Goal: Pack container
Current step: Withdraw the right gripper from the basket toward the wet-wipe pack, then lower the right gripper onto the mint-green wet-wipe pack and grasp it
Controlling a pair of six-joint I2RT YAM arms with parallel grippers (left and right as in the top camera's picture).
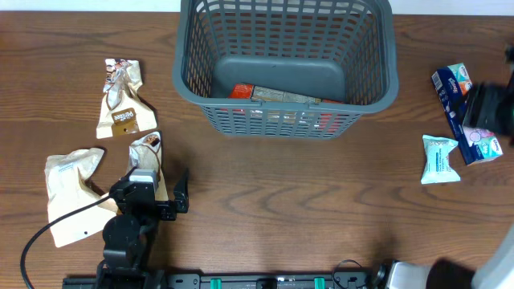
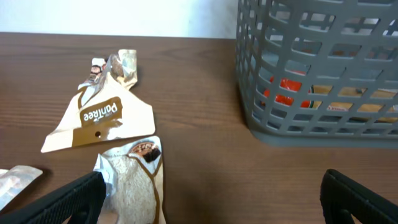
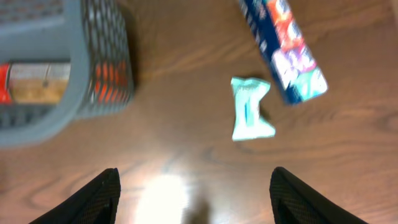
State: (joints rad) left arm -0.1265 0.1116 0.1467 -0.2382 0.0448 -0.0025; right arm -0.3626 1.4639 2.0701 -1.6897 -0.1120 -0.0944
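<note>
The dark grey lattice basket [image 1: 285,60] stands at the back centre with red and beige packets [image 1: 277,95] on its floor. It also shows in the left wrist view [image 2: 317,68] and the right wrist view [image 3: 59,62]. My left gripper [image 1: 161,191] is open and low over the table, with a beige snack packet [image 2: 134,180] just inside its left finger [image 2: 211,205]. My right gripper [image 3: 196,202] is open and empty, high above the table. It appears as a dark blur [image 1: 488,108] over a blue box [image 1: 451,87]. A teal packet [image 3: 250,107] lies ahead of it.
A beige PanTree packet [image 1: 120,100] lies at the far left, also in the left wrist view [image 2: 102,115]. A larger cream packet [image 1: 71,193] lies at the front left. The teal packet [image 1: 440,158] and the blue box [image 3: 283,46] lie at the right.
</note>
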